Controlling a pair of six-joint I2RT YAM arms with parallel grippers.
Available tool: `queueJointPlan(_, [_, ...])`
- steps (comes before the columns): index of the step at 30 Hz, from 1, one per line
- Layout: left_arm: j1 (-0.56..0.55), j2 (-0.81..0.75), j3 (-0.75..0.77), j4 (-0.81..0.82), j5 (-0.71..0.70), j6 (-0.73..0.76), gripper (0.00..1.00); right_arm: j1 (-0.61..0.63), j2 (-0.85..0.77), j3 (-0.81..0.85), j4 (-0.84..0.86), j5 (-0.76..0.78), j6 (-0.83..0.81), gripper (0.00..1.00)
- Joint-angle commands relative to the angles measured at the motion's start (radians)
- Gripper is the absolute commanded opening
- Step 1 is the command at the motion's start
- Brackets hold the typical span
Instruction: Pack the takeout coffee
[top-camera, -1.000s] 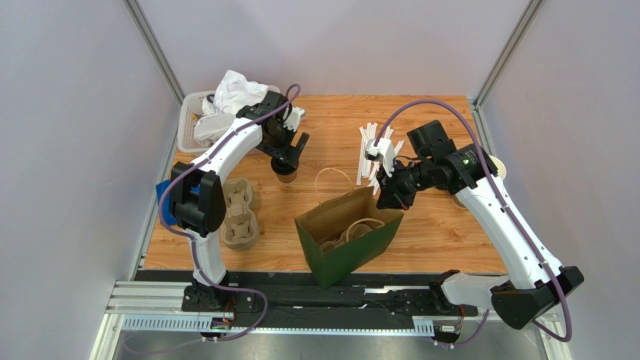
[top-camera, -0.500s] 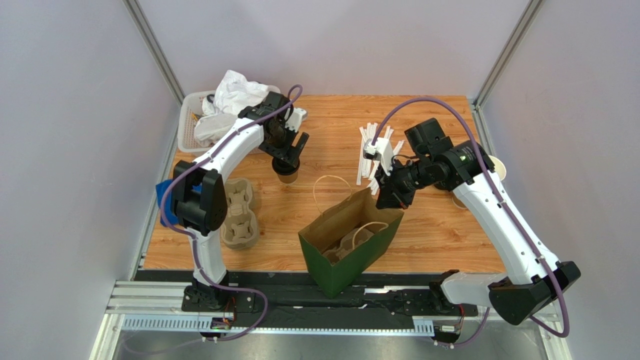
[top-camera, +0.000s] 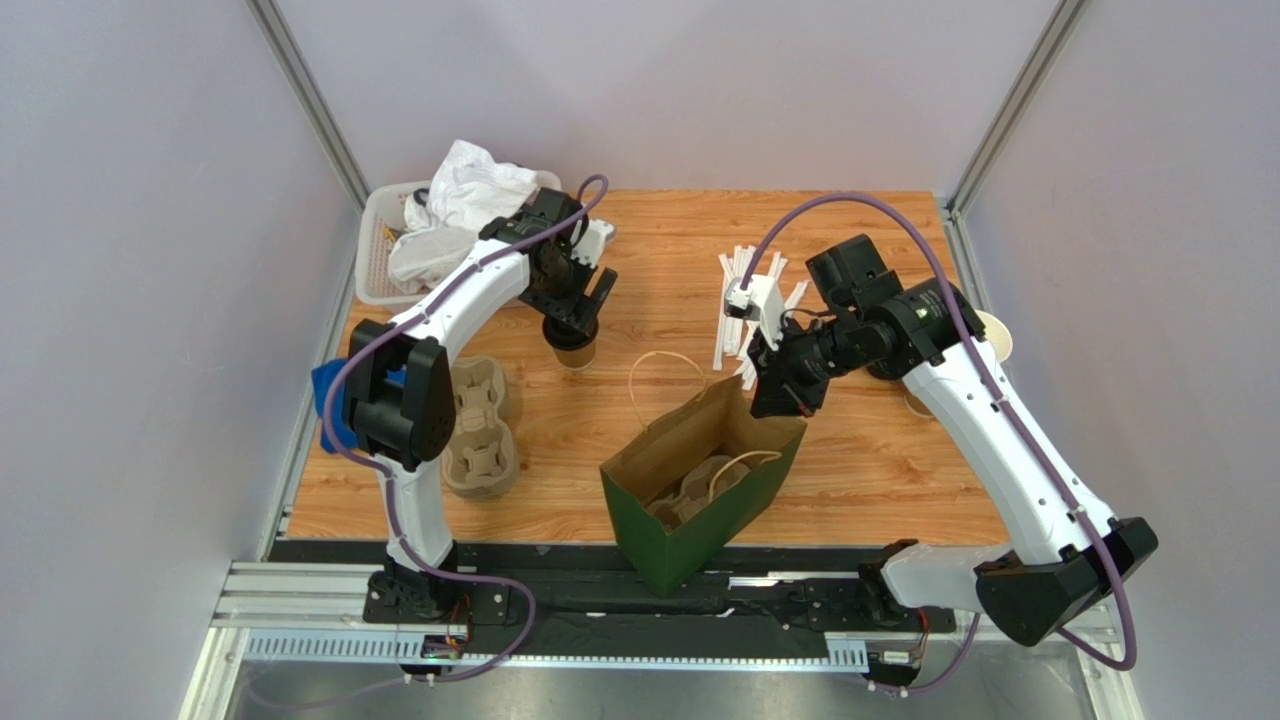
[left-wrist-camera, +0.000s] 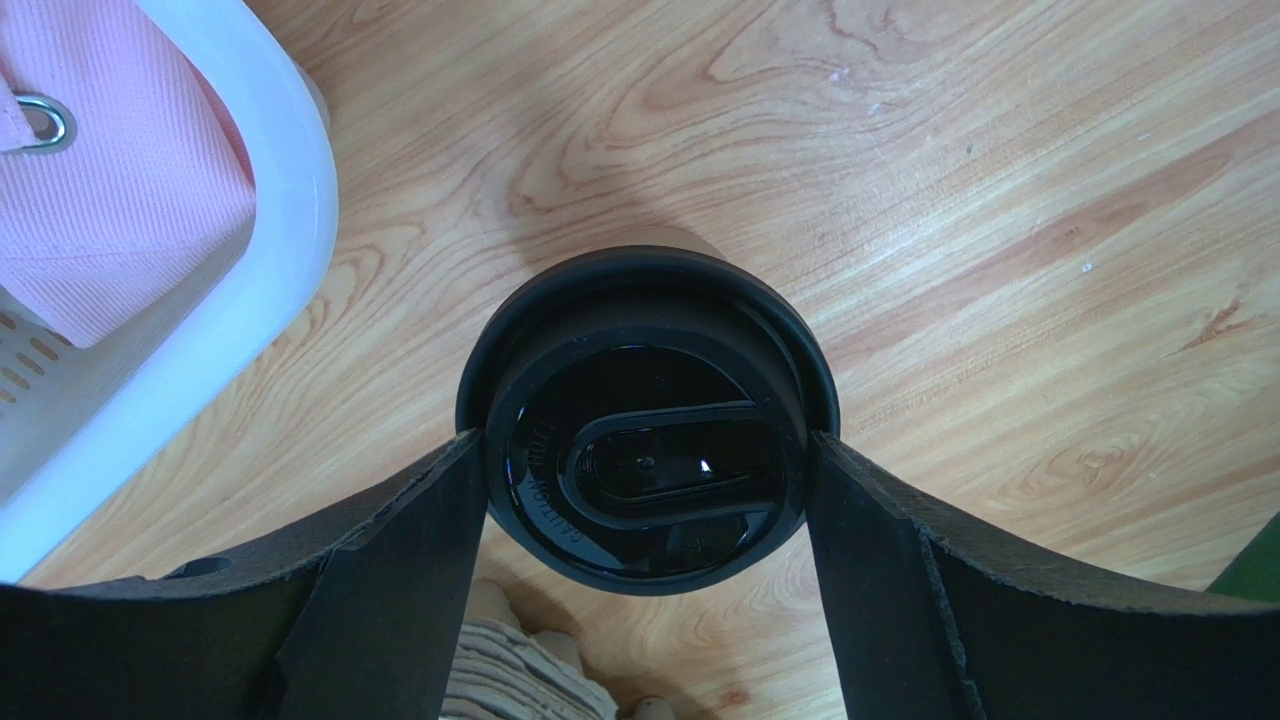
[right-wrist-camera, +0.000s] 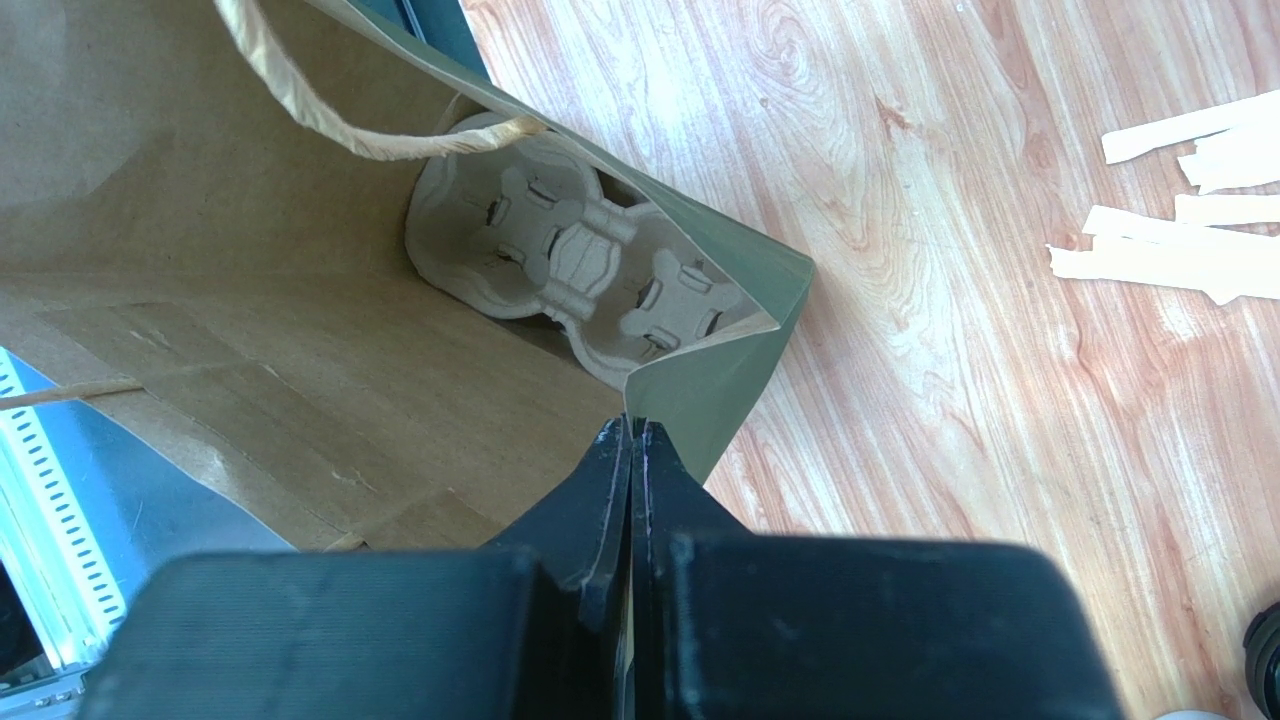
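Our left gripper hangs straight over the takeout coffee, its 2 fingers spread wide, 1 on each side of the round black lid. In the wrist view their inner edges meet the lid's rim, but we cannot tell whether they press on the cup. The cup stands upright on the wooden table, in its far-left part. It is just right of the white basket, which holds a pink cloth. Nearer to us and to the left, a pulp cup carrier lies on the wood, apart from the cup. Our right gripper has its fingers pressed together on the rim of the paper bag, pinching the bag's far-right corner. The bag stands open near the middle of the near edge, green outside and brown inside. A pulp carrier rests at its bottom, and 1 twisted handle hangs over the opening. Beyond the bag, on its far side, a loose scatter of white strips lies on the table, well apart from the cup.
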Motion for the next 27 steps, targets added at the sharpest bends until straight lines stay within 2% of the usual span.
queueJointPlan(1, [0.001,0.042,-0.045,0.008,-0.013,0.015,0.81,0.005,0.001,0.033,-0.004,0.000,-0.023,0.00])
queueJointPlan(7, [0.001,0.051,-0.076,0.009,-0.009,0.024,0.74,0.005,0.004,0.030,-0.001,0.002,-0.022,0.00])
queueJointPlan(16, [0.001,0.039,-0.096,-0.010,-0.004,0.027,0.50,0.005,0.008,0.030,0.013,0.002,-0.025,0.00])
queueJointPlan(20, [0.001,-0.017,-0.035,-0.041,0.037,0.024,0.43,0.005,0.005,0.027,0.026,0.011,-0.020,0.00])
queueJointPlan(24, [0.001,-0.091,0.056,-0.095,0.096,0.003,0.28,0.005,-0.011,0.010,0.069,0.035,0.015,0.00])
queueJointPlan(27, [0.001,-0.154,0.127,-0.144,0.158,-0.006,0.25,0.005,-0.044,-0.004,0.120,0.052,0.041,0.00])
